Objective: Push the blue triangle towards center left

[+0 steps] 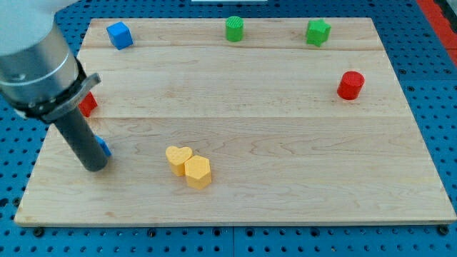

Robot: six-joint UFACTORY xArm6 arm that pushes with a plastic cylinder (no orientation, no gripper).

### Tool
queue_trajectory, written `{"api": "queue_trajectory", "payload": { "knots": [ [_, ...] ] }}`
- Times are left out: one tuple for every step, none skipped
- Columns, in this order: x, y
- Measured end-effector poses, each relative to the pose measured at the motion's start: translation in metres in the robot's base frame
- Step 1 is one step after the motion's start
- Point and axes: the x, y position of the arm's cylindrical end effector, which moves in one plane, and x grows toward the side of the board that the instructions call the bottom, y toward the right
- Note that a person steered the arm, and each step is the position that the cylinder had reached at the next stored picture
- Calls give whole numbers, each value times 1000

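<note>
At the view's left, the arm's grey cylindrical housing comes down into a dark rod, and my tip (94,168) rests on the pale wooden tabletop (285,178) near its left edge. There is no pincer on this arm, so nothing is clenched, released or grasped; the rod simply ends in the tip. The small blue triangle block (105,148) lies just beside the rod on its right, apparently touching it, a little above the tip and mostly hidden, so only a sliver of blue shows and its shape cannot be confirmed. It sits at the left side of the tabletop, slightly below mid-height. A red block (88,104), partly covered by the housing, lies above it near the left edge. A blue cube (119,35) stands at the top left corner. Lower centre-left, a yellow heart-shaped block (178,158) touches a yellow hexagonal block (198,172). Along the top edge stand a green cylinder (234,29) and, further right, a green star-like block (318,32). A red cylinder (350,85) stands near the right edge.
</note>
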Motion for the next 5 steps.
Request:
{"api": "queue_trajectory", "payload": {
  "knots": [
    [10,-2],
    [12,-20],
    [-18,-15],
    [-47,10],
    [-70,26]
  ]
}}
